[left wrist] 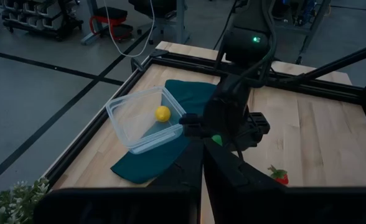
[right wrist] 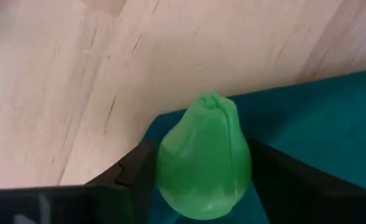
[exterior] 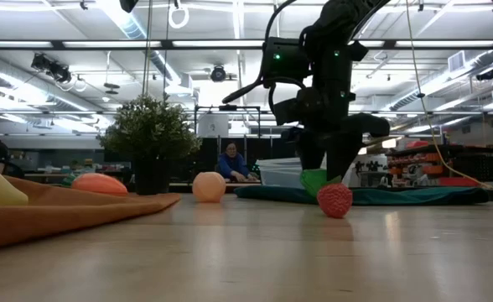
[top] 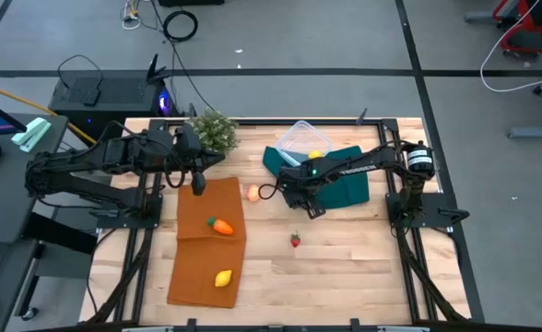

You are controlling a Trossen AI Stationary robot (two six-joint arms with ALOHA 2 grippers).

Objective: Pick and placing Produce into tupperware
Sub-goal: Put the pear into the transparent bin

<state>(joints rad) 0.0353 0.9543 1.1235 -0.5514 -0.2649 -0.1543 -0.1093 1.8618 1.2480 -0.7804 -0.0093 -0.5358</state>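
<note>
**A:** Where was the fruit, and why there?

**B:** The right claw (top: 313, 205) held a green pear (right wrist: 203, 163) between its two fingers, closed on both sides of it. It sat low over the edge of a dark green cloth (top: 345, 184) on the wooden tabletop (top: 345, 267). I judged the pear was gripped for carrying to the clear plastic box (top: 300, 140), which rested on the far part of that cloth with one lemon (top: 314, 154) already inside.

**A:** And the arm's pose?

**B:** The right arm reached in from its base at the right, bent toward the middle of the tabletop, claw pointing down.

**A:** The other arm?

**B:** The left claw (top: 197, 183) hung near the potted plant (top: 214, 131), fingers closed and holding nothing. On an orange cloth (top: 206, 244) lay a carrot (top: 220, 226) and a second lemon (top: 223, 278). A peach (top: 253, 193) and strawberry (top: 295, 240) lay on bare wood.
</note>
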